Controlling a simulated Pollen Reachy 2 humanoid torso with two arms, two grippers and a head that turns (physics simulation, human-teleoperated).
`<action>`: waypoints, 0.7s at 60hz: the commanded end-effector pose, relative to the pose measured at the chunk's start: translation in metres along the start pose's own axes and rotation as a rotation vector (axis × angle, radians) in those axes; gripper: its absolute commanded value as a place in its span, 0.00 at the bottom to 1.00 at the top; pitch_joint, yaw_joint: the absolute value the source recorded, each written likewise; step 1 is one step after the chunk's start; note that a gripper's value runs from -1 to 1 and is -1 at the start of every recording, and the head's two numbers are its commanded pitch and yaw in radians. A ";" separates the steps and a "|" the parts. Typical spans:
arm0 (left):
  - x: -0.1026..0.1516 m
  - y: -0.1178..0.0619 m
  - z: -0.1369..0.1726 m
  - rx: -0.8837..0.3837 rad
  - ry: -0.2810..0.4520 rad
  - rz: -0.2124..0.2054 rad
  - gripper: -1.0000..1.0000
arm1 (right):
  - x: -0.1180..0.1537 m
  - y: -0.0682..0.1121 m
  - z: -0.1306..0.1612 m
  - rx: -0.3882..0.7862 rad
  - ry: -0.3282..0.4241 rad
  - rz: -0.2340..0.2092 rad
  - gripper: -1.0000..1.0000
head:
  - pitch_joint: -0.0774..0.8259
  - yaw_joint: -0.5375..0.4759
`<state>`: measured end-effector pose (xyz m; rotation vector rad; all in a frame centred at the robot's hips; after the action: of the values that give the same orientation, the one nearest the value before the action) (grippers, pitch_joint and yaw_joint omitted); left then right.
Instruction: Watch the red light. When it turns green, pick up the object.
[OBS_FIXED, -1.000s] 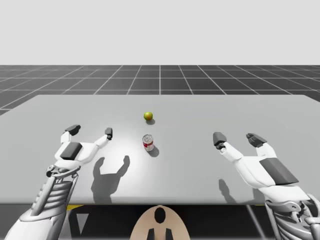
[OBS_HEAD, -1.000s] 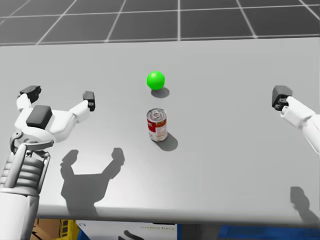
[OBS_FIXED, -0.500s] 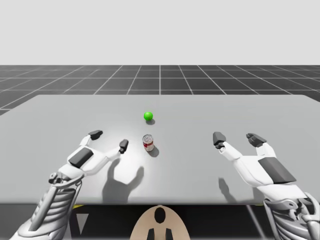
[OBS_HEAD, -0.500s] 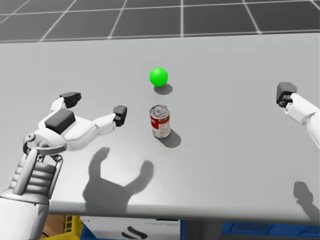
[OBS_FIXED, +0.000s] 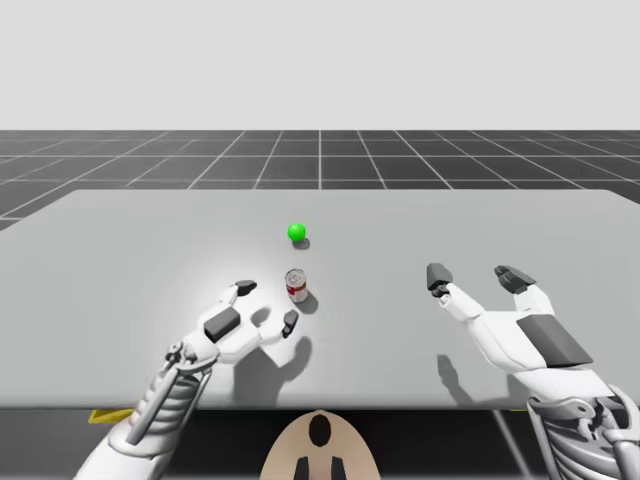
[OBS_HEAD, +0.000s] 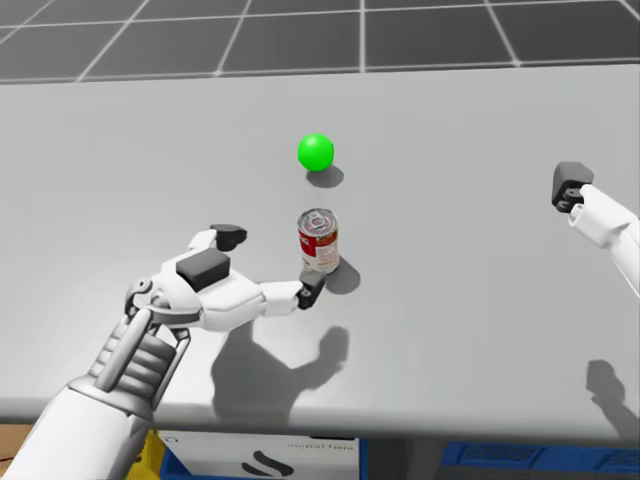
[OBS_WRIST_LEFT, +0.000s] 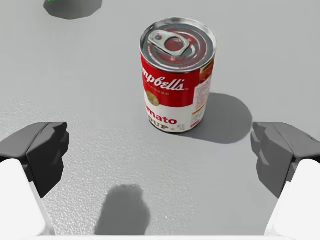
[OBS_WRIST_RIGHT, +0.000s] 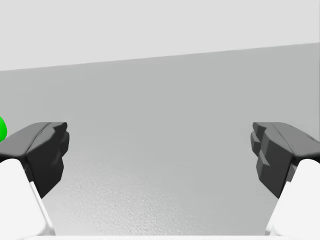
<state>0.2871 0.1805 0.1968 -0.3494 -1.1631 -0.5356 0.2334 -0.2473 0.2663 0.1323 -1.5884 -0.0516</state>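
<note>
The round light (OBS_FIXED: 296, 233) (OBS_HEAD: 316, 152) glows green on the table behind a red-and-white can (OBS_FIXED: 296, 285) (OBS_HEAD: 318, 241) that stands upright. My left gripper (OBS_FIXED: 267, 305) (OBS_HEAD: 270, 263) is open just short of the can on its left-front side, with one fingertip (OBS_HEAD: 311, 290) near the can's base. In the left wrist view the can (OBS_WRIST_LEFT: 177, 75) stands a little ahead of the open gripper (OBS_WRIST_LEFT: 160, 152), centred between the fingers and touching neither. My right gripper (OBS_FIXED: 475, 278) (OBS_WRIST_RIGHT: 160, 155) hangs open over bare table to the right, and the green light (OBS_WRIST_RIGHT: 2, 129) sits far off to its left.
The grey table (OBS_FIXED: 500, 220) stretches wide around the can and the light. Its front edge runs close under both arms. A dark tiled floor lies beyond the far edge. Blue and yellow boxes (OBS_HEAD: 300, 462) sit below the front edge.
My left arm has swung right and down, bringing its open gripper up to the can. The light went from yellowish to full green. My head has turned slightly. The right arm stayed put.
</note>
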 end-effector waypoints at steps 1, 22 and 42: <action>0.003 -0.013 -0.026 -0.034 0.033 -0.022 0.00 | -0.002 0.002 0.000 0.001 0.000 -0.008 0.00 | 0.80 0.62; 0.009 -0.018 -0.081 -0.027 0.056 -0.010 0.00 | -0.001 0.002 0.002 0.008 -0.004 -0.007 0.00 | 0.80 0.62; 0.009 -0.030 -0.105 -0.063 0.075 0.043 0.00 | -0.001 0.003 0.003 0.014 -0.004 -0.008 0.00 | 0.80 0.62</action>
<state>0.3563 0.1326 0.1753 -0.3027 -1.0861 -0.5740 0.2312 -0.2462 0.2669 0.1376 -1.5944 -0.0369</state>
